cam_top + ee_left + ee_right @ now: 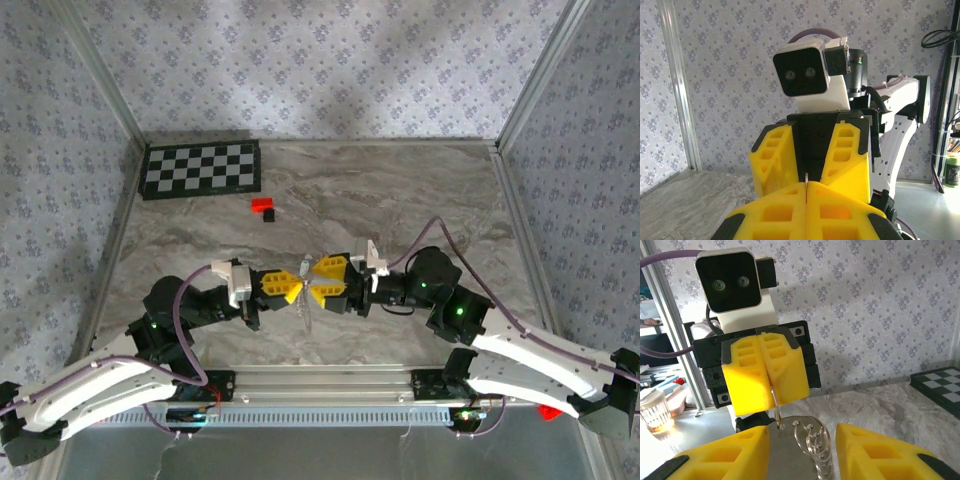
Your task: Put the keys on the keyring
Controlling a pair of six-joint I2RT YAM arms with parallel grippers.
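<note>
Silvery keyring, seen from right wrist, dangles from left fingers.

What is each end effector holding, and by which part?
Left end effector pinches a thin silvery piece, apparently the key, by its upper end; the keyring dangles below it. Right end effector is open, holding nothing.

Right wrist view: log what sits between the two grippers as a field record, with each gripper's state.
left gripper: shut on a thin silvery strip; key or chain end, unclear
right gripper: open, one finger on either side of the beaded chain
beaded chain: looped, beside the strip's lower end; whether joined, cannot tell
red-and-black block: on the table, apart from both grippers
</note>
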